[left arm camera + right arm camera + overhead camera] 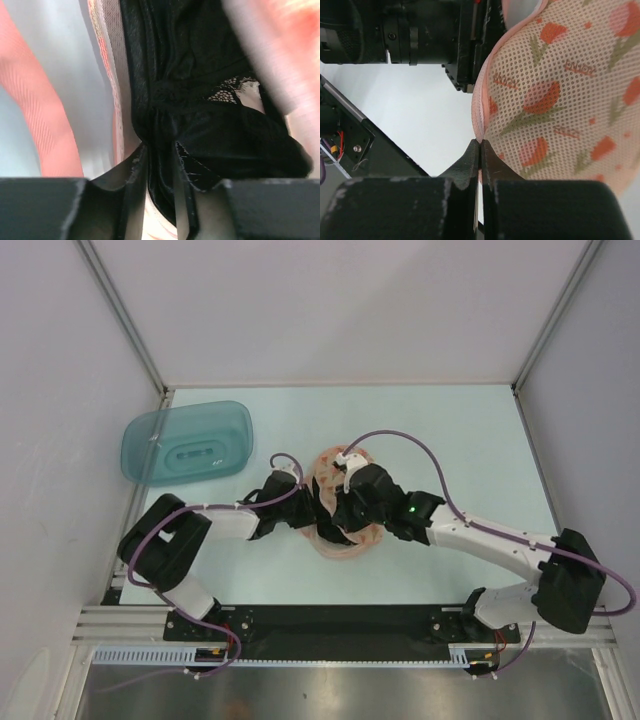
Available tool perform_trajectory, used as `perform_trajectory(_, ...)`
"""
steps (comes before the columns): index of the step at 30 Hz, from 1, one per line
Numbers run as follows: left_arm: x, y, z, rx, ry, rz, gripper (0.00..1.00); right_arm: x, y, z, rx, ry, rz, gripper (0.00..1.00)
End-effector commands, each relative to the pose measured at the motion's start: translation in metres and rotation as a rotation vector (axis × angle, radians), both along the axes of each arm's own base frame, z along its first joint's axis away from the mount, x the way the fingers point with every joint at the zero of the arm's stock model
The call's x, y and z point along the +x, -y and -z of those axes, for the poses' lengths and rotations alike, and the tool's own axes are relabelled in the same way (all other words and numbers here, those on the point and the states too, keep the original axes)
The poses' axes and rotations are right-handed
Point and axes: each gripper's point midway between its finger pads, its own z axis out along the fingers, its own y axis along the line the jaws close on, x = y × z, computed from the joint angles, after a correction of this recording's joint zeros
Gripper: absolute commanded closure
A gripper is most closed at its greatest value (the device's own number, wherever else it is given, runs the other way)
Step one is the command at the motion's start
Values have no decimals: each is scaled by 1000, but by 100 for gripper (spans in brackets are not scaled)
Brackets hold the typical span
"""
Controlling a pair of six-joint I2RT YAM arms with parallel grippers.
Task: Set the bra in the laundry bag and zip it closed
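Around the middle of the counter, the left end effector [160, 147] is pinching a bunched fold of the black bra [200, 75], its fingers [134, 172] standing narrow with the cloth between them. The bra is lying against the pale mesh lining of the laundry bag [560, 100]. Beside it, the right end effector [480, 143] is clamping the bag's pink rim, closed tight on that thin edge. The bag is resting around the middle of the counter [450, 430]. Farther back on the left, a teal tub [188, 443] is sitting apart from the bag.
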Motion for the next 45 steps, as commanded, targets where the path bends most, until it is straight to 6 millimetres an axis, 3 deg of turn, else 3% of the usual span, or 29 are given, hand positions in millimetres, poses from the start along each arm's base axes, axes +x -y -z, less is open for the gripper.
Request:
perform_trajectory(1, 10, 23, -13, -87, 35, 29, 75, -9, -35, 8, 83, -119, -37, 100)
perform_trajectory(6, 5, 13, -11, -54, 42, 12, 76, -16, -51, 55, 44, -259, -56, 100)
perform_trajectory(11, 1, -8, -25, 8, 89, -26, 62, -15, -48, 78, 12, -302, -22, 100)
perform_trajectory(17, -11, -35, -31, 87, 115, -61, 51, -12, -44, 88, 35, -315, 1, 100)
perform_trajectory(20, -15, -44, -42, 102, 148, -68, 44, -16, -42, 91, 47, -344, -8, 91)
perform_trajectory(23, -21, -54, -53, 120, 181, -64, 29, -19, -41, 88, 68, -368, -24, 73)
perform_trajectory(26, -26, -48, -79, 53, 253, -19, 26, -23, -41, 79, 106, -387, -32, 60)
perform_trajectory(27, -25, -41, -89, 15, 286, 5, 24, -24, -41, 68, 133, -380, -40, 51)
perform_trajectory(29, -33, -28, -95, -39, 293, 82, 24, -26, -37, 58, 156, -382, -30, 44)
perform_trajectory(30, -34, -26, -93, -38, 282, 92, 24, -22, -33, 43, 187, -363, -20, 39)
perform_trajectory(33, -38, -19, -87, -30, 275, 131, 27, -15, -11, 30, 198, -361, 45, 33)
perform_trajectory(34, -40, -17, -86, -24, 275, 139, 27, -3, 4, 16, 228, -336, 90, 31)
perform_trajectory(36, -44, -10, -81, -7, 270, 168, 26, 3, 28, 12, 233, -329, 141, 21)
perform_trajectory(37, -45, -7, -79, -1, 267, 178, 25, 20, 49, 1, 272, -295, 204, 18)
perform_trajectory(40, -46, 0, -67, 42, 242, 192, 20, 30, 85, 12, 307, -333, 276, 6)
perform_trajectory(41, -46, 2, -63, 56, 238, 199, 19, 44, 98, 4, 382, -322, 279, 3)
perform_trajectory(42, -43, 3, -56, 76, 220, 202, 18, 44, 106, 15, 399, -364, 300, 2)
perform_trajectory(45, -37, 1, -40, 140, 199, 204, 17, 57, 119, 25, 422, -365, 306, 2)
